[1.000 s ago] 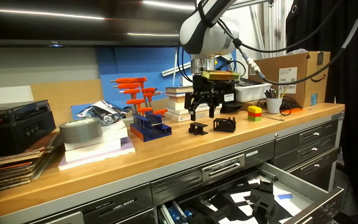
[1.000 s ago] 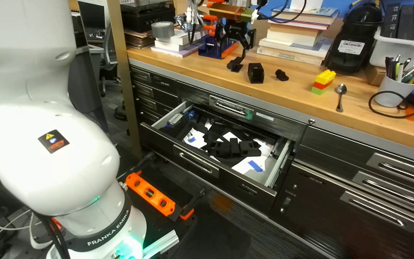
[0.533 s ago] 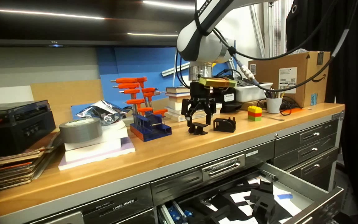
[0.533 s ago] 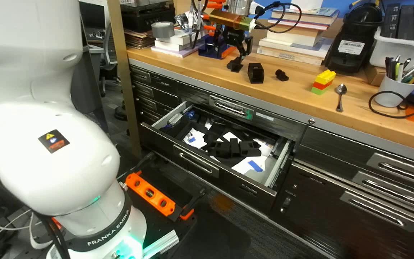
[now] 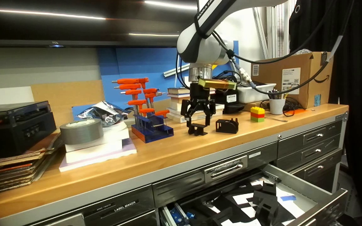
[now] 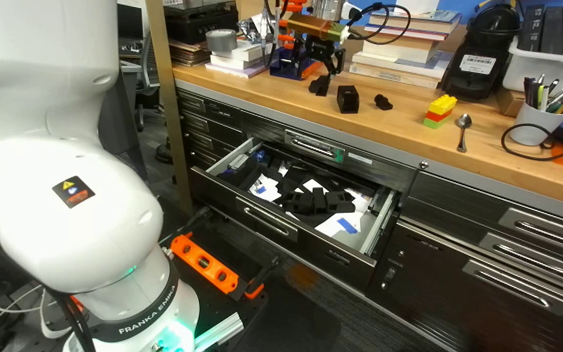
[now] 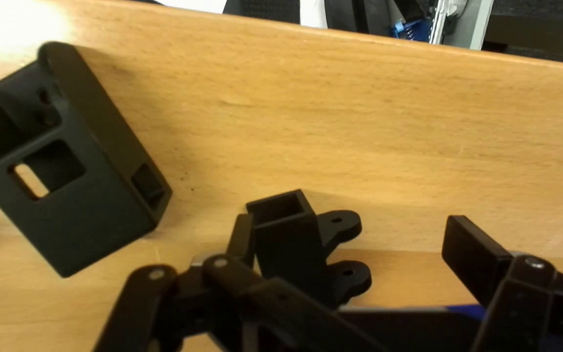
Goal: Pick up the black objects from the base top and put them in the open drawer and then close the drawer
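My gripper (image 5: 198, 122) is low over the wooden base top (image 5: 168, 153), pointing down with its jaws apart. Between the fingers stands a small black bracket (image 7: 286, 244) with two holed tabs. In the wrist view it is close against the left-hand finger, with a wide gap to the right-hand one; whether it touches is unclear. A larger black box-like piece (image 7: 91, 195) with cut-outs lies beside it, outside the jaws. An exterior view also shows a small black lump (image 6: 383, 101) further right. Below, the drawer (image 6: 311, 244) is pulled out, holding black parts and white paper.
Behind the gripper are stacked books (image 5: 178, 103) and a blue stand (image 5: 154, 133) of orange-handled tools. Toy bricks (image 6: 440, 111), a spoon (image 6: 463, 132) and a pen cup (image 6: 535, 124) stand further along. A shut drawer handle (image 6: 313, 146) sits above the open drawer.
My gripper has come down from above the bracket, its fingers now on either side of it. The bracket has shifted slightly. The drawer and the other pieces have stayed put.
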{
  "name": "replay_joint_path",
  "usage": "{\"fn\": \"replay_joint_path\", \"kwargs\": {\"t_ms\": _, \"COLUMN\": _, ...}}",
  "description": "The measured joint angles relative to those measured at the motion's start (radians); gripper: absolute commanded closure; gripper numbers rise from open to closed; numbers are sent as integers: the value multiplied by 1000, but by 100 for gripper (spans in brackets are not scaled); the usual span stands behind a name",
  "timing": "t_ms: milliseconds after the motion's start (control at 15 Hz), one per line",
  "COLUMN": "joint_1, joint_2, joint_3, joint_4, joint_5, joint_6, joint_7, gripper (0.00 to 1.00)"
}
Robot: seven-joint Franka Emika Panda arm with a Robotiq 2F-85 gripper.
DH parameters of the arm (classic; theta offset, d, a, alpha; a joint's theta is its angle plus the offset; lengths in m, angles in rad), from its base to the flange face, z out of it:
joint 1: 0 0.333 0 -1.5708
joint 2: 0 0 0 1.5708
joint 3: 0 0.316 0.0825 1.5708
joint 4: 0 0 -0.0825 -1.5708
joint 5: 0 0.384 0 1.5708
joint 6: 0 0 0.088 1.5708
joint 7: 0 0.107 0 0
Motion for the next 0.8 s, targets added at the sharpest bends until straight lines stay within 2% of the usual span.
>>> {"fn": "replay_joint_path", "kwargs": {"t_ms": 800, "joint_1": 10, "joint_2": 19, "joint_3": -5, "joint_4": 77, "joint_5": -47, "joint_6": -12, "joint_7": 4, "gripper": 0}}
